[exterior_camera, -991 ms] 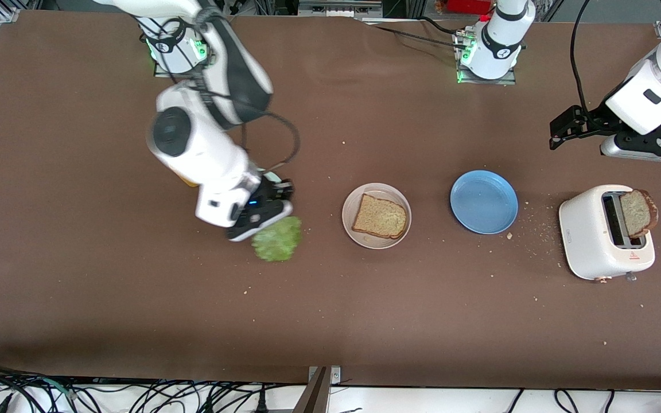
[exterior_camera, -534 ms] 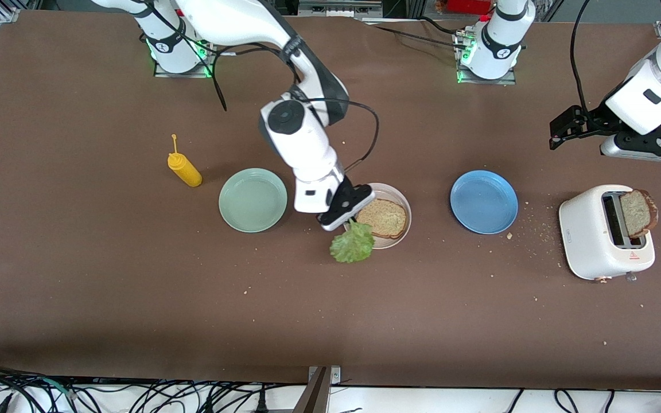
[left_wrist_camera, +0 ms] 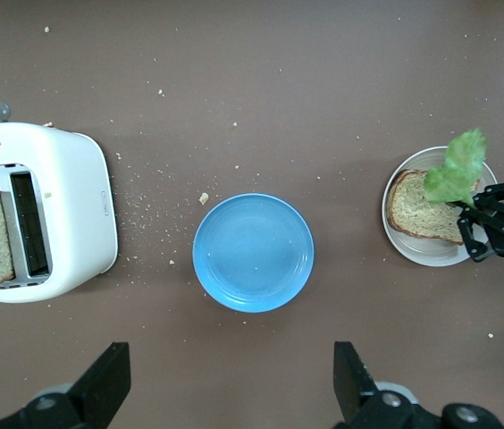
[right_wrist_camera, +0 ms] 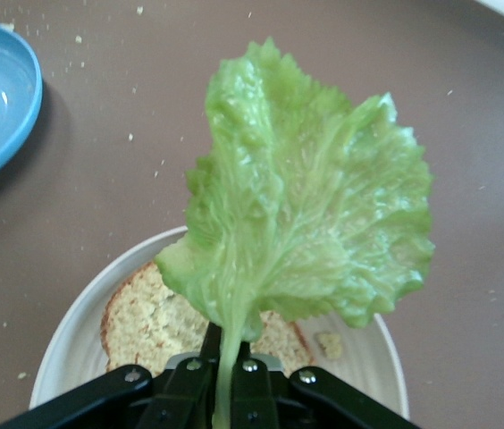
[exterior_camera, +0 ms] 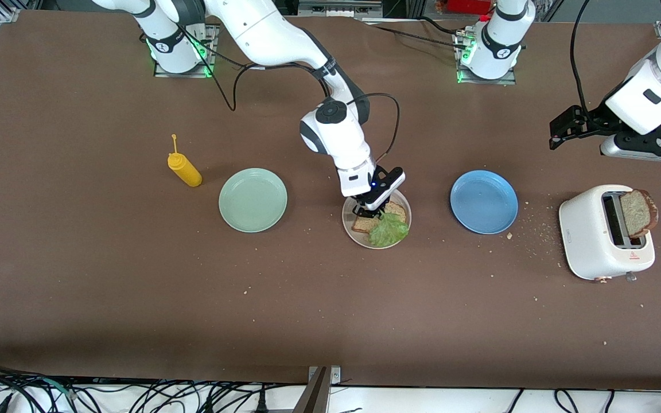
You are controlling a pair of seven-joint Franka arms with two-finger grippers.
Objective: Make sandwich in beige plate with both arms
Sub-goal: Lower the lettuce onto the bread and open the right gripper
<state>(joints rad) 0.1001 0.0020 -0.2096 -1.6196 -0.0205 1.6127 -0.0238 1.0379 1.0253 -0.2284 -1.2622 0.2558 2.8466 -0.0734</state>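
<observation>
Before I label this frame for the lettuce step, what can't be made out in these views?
- Front view: whether the lettuce leaf touches the bread slice on the beige plate; the right gripper, shut on its stem, covers that spot.
- Right wrist view: most of the slice, hidden by the leaf.
- Left wrist view: the open left gripper, cut off by the edge.
- Toaster: lower part of its bread, inside the slot.

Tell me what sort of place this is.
Probably a robotics lab bench staged as a kitchen: two bolted-down arms, a brown table with loose cables at its edge, a toaster, and bread on a beige plate.
</observation>
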